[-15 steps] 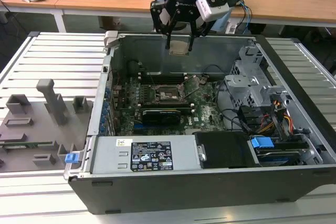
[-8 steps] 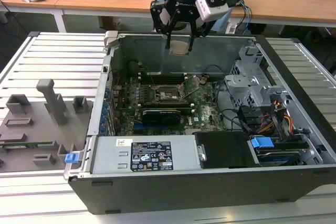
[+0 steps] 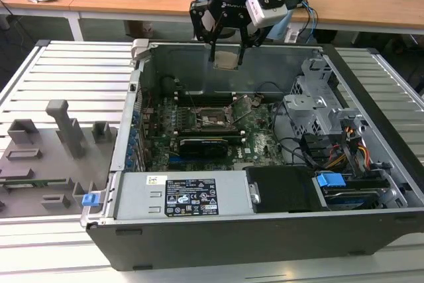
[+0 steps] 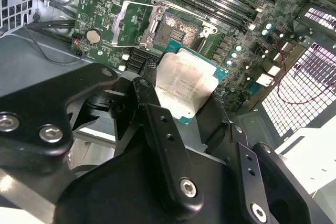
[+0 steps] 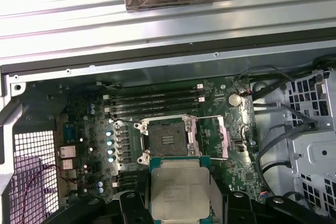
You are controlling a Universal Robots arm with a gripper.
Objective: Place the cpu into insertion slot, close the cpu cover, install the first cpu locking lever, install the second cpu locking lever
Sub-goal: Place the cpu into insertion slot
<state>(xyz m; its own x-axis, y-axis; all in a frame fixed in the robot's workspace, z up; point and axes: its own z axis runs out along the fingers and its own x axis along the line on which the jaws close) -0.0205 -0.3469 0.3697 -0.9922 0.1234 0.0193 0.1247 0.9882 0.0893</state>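
Observation:
My gripper (image 3: 227,53) hangs above the open computer case (image 3: 126,130), shut on the cpu (image 3: 226,60), a small square chip with a silvery-tan face and green rim. In both wrist views the chip (image 4: 184,85) (image 5: 180,187) sits pinched by its edges between the black fingers (image 4: 157,124). The insertion slot (image 3: 213,118) (image 5: 165,140) (image 4: 176,31) lies bare on the green motherboard, below the chip and apart from it. The cpu cover (image 5: 216,137) (image 4: 137,20), a thin silver frame, stands swung open beside the slot. A thin wire lever (image 3: 242,114) is raised next to it.
A long black expansion card (image 3: 207,144) lies just in front of the slot. The power supply (image 3: 179,197) fills the case's near side, and a metal drive cage (image 3: 318,101) with cables stands at the exterior view's right. A grey fixture plate (image 3: 46,157) lies outside the case on the exterior view's left.

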